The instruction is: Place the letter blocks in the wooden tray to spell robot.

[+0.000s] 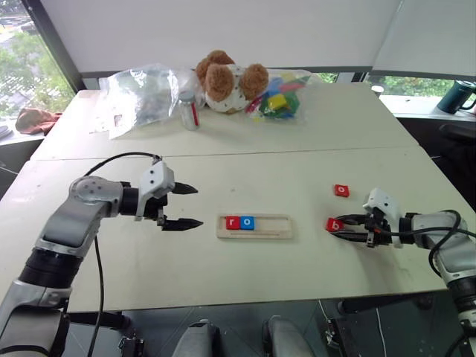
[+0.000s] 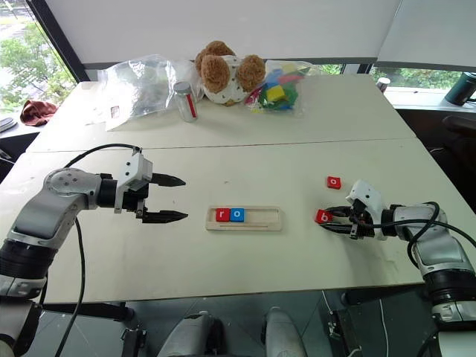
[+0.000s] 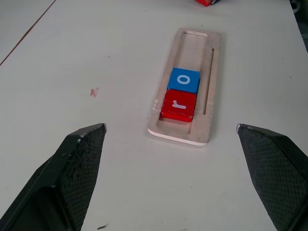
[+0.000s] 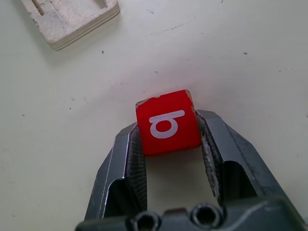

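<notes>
The right pincer (image 4: 168, 144) is clamped on the red b tile (image 4: 167, 122) on the worktop (image 1: 297, 178); the tray (image 1: 275, 227), holding r and o, lies leftward, long axis crosswise. The left pincer (image 1: 182, 206) gapes.

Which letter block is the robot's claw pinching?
The red "b" block, squeezed between the right gripper's fingers. The red "o" block lies loose beside it; the "r" and blue "o" sit in the wooden tray.
</notes>
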Tool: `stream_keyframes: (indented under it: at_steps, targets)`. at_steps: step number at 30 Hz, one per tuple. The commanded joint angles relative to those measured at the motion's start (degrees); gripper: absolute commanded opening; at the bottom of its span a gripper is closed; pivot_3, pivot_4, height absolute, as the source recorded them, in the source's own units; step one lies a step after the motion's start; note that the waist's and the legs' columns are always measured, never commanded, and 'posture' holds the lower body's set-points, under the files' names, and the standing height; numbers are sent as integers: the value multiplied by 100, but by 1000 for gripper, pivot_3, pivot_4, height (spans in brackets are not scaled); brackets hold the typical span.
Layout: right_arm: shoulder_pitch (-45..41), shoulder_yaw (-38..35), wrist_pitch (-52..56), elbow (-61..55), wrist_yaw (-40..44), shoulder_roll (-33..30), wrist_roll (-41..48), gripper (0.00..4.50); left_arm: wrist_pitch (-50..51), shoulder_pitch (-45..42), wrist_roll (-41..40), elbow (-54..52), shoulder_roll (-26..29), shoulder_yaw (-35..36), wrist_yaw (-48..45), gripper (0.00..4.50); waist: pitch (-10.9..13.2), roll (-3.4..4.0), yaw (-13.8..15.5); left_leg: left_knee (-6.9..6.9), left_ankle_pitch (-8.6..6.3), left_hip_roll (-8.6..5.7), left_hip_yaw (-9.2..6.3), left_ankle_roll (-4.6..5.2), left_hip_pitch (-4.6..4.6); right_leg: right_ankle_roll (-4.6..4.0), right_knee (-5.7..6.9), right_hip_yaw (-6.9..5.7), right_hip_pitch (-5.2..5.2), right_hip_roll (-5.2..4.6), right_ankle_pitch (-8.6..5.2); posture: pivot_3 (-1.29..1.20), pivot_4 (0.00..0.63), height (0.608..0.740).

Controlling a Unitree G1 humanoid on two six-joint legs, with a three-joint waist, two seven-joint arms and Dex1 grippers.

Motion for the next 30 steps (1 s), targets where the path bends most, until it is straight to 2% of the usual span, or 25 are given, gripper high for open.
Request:
stream_keyframes:
  at_steps: [1, 3, 6, 12, 17, 30]
  targets:
    - [-302, 82, 522, -890, 95, 19, 235, 1166, -30, 35, -6, -70, 161, 224, 19, 4500, 0, 1, -5, -1, 0, 0, 0, 0, 0, 0, 1, 0, -2, 0, 0, 0, 150, 740]
    - [-717, 342, 1204, -1518, 88, 191, 380, 1166, -11, 87, -22, -104, 175, 239, 39, 4500, 1, 5, -68, -3, 0, 1, 1, 0, -1, 0, 4, 4, -9, 1, 0, 0, 150, 740]
    - [-1269, 907, 1670, -1876, 109, 489, 159, 1166, 43, 202, -67, -215, 172, 253, 89, 4500, 1, 5, -54, -3, 4, 4, -1, -7, 1, 0, 19, 7, -18, 5, 0, 0, 150, 740]
    - [-1926, 1672, 1503, -1317, 124, 914, -414, 1166, 208, 478, -179, -503, 180, 301, 187, 4500, 1, 2, 97, -2, 4, -6, -12, -8, -15, -1, 3, -6, -17, -10, 0, 0, 150, 740]
    - [-2155, 1881, 1185, -940, 221, 1005, -643, 1166, 346, 645, -255, -776, 185, 353, 283, 4500, 1, 2, 120, 1, 4, -13, -9, -8, -23, -1, -4, -7, -20, -17, 0, 0, 150, 740]
    - [-2173, 2109, 1182, -933, 379, 1246, -826, 1166, 323, 734, -242, -811, 52, 320, 503, 4500, 1, 2, -3, -2, 4, -9, -10, -9, -21, -1, 1, -8, -23, -10, 0, 0, 150, 740]
